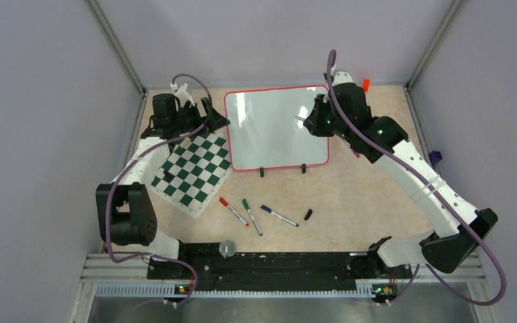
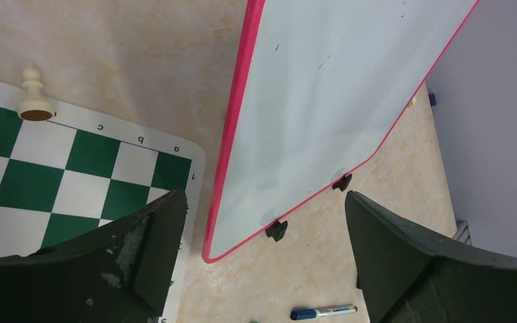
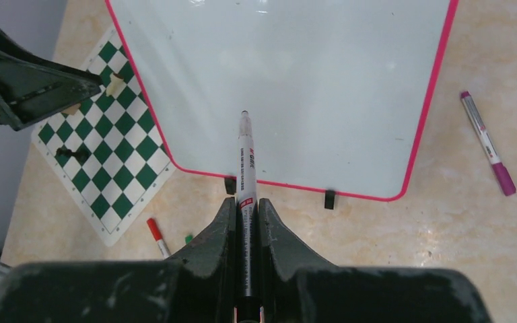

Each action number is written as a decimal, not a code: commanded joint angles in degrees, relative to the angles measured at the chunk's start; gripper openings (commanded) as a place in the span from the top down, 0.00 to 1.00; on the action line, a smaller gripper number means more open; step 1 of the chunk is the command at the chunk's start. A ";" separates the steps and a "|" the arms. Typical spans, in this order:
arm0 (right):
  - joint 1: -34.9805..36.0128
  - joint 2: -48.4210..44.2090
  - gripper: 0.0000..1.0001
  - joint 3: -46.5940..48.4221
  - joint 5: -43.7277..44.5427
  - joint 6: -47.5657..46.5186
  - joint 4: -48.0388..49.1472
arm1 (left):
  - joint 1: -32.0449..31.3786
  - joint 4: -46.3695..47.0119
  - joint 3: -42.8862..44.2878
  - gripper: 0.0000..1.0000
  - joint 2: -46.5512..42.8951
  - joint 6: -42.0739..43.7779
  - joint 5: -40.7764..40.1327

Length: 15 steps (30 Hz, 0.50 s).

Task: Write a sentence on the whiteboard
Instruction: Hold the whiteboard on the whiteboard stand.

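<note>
While left hand [image 1: 212,116] gapes wide, right hand [image 3: 246,205] grips marker [image 3: 246,155].

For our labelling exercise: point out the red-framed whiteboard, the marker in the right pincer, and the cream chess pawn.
Red-framed glossy white whiteboard [image 1: 276,131]: top view, bare middle of its surface.
White-barrelled marker [image 3: 246,161]: right wrist view, mid-barrel.
Cream chess pawn [image 2: 34,94]: left wrist view, its body.

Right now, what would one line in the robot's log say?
right pincer: shut on marker, tip over whiteboard | left pincer: open, empty, by whiteboard's edge | whiteboard: no writing yet
</note>
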 commanded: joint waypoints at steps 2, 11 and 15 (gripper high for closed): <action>-0.41 2.95 1.00 5.95 -1.75 -3.08 7.56 | 2.96 10.08 -1.73 0.01 2.29 2.24 7.96; -0.40 5.70 1.00 7.61 -1.07 -3.19 7.57 | 3.51 6.57 2.61 0.01 9.73 5.79 21.74; -0.41 5.09 1.00 7.31 -1.41 -3.60 7.54 | 3.83 11.52 1.82 0.01 12.37 0.98 25.89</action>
